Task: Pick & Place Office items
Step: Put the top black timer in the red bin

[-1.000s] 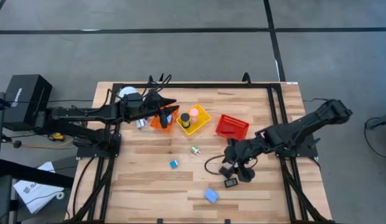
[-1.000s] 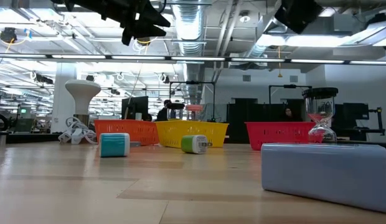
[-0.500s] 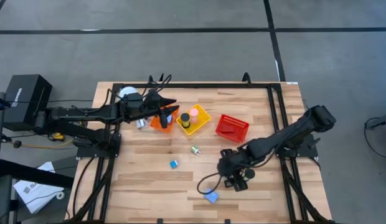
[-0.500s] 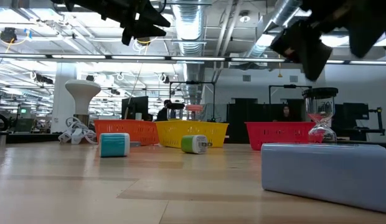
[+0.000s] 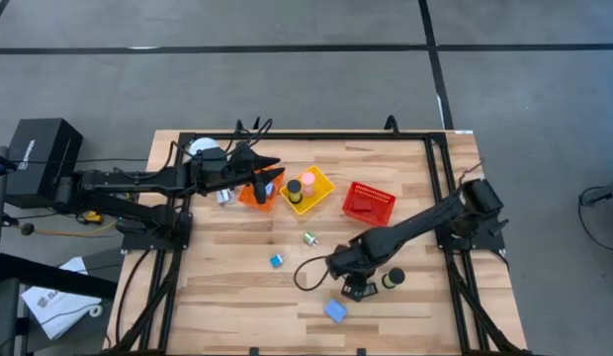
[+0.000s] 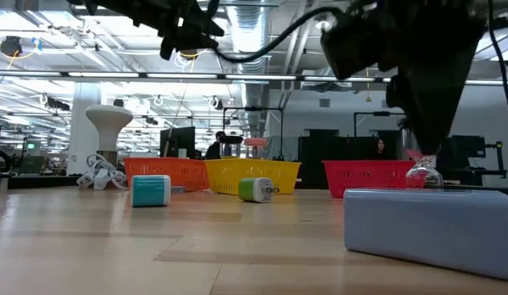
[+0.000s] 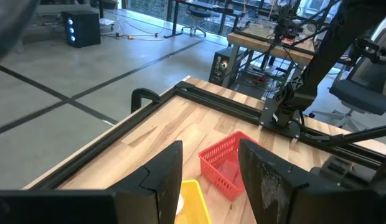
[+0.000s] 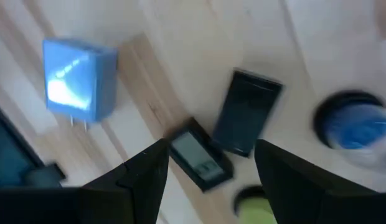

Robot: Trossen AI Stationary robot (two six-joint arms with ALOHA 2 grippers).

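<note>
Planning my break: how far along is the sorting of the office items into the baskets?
Done: a black cylinder and pink cylinder sit in the yellow basket. In hand: the right gripper, open and empty, hangs above a small black device; the left gripper waits open over the orange basket. Left: the light-blue block, a teal block and a green item lie loose on the table.

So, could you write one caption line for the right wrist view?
Right arm's open fingers above a small black display device, beside a light-blue block.
</note>
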